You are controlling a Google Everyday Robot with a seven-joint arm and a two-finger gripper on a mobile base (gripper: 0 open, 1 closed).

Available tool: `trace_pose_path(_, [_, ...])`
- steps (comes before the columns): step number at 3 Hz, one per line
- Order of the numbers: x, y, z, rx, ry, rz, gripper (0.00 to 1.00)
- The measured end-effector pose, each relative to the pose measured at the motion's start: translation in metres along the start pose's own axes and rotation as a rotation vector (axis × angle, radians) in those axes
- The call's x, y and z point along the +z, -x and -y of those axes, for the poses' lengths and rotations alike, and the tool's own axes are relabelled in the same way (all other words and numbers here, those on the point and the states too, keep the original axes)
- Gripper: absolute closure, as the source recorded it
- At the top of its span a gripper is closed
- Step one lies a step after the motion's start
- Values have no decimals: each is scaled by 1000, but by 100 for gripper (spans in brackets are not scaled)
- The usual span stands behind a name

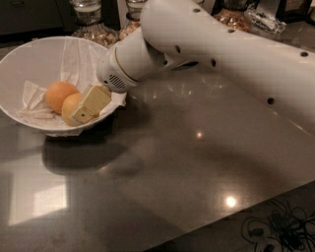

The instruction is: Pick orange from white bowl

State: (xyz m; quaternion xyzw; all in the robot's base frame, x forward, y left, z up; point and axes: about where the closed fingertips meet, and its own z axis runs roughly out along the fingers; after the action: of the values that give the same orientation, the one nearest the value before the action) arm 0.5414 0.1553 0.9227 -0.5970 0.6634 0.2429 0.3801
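The white bowl (pixel 19 61) stands at the left of the dark table, lined with crumpled white napkins. Two round fruits lie in it. The paler yellow-orange one, the orange (pixel 70 106), lies at the bowl's front and is partly hidden by my gripper. The deeper reddish-orange fruit (pixel 58 94) touches it on its left. My gripper (pixel 87 107) reaches down into the bowl from the right, its cream-coloured end lying against the right side of the orange. The thick white arm (pixel 206 44) stretches across the top right.
Glass jars of grains (pixel 91 22) stand behind the bowl along the table's back edge, with more at the far right (pixel 231 15). The dark glossy tabletop (pixel 187 157) fills the middle. Its front edge runs diagonally at the bottom right, above tangled cables (pixel 278 229) on the floor.
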Motion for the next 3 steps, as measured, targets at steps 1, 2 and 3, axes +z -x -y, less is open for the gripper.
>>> trace_pose_path(1, [-3, -6, 6, -12, -10, -12, 2])
trace_pose_path(2, [-3, -6, 6, -12, -10, -12, 3])
trace_pose_path(3, [-3, -10, 7, -11, -18, 1, 5])
